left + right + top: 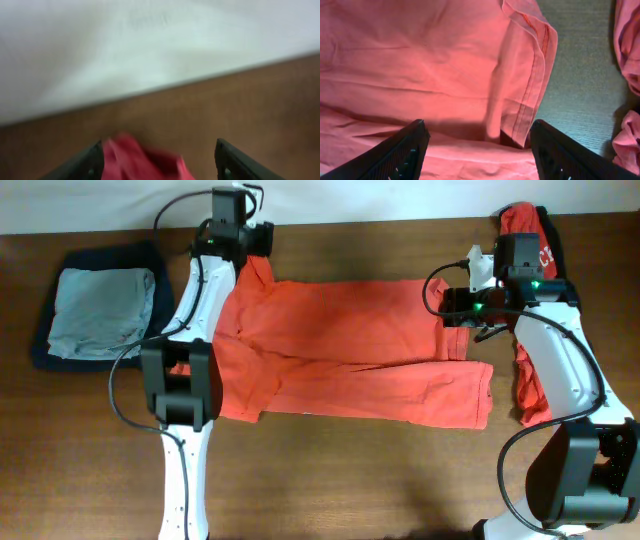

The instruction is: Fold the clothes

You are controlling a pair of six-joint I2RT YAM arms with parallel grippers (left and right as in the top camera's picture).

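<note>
Shirt spread flat mid-table, lengthwise left to right. Folded garment far left, lying on another garment. Crumpled clothes right, just beside shirt. Left gripper at shirt's far left corner; right gripper at its right edge.

A red-orange T-shirt lies spread flat and creased across the middle of the wooden table, with a folded grey-blue garment atop a navy garment at its left end and crumpled red garments at its right end.
</note>
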